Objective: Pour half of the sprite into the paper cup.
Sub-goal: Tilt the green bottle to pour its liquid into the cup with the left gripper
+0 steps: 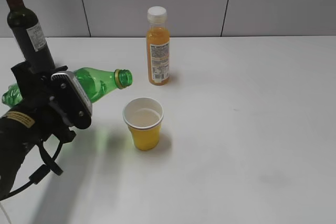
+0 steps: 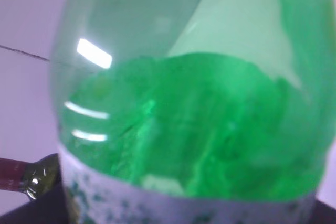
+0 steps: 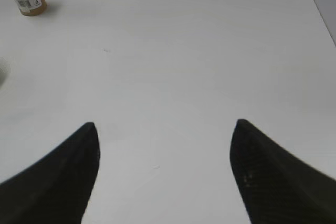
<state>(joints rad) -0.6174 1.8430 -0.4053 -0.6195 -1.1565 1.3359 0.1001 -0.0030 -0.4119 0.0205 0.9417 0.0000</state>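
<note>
White table (image 1: 252, 129): left gripper (image 1: 71, 98) clamps the sprite bottle (image 1: 102, 81), tilted near-horizontal, its base visible; the paper cup (image 1: 143, 123) stands below its mouth. Right gripper (image 3: 165, 174) is spread, empty.

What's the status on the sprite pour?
Left end effector clamps sprite, tipped sideways, mouth short of paper cup. Right end effector open, empty. Path clear.

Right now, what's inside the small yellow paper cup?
The small yellow paper cup shows a white inside; whether any clear liquid sits in it cannot be told, and its near wall hides the bottom.
</note>
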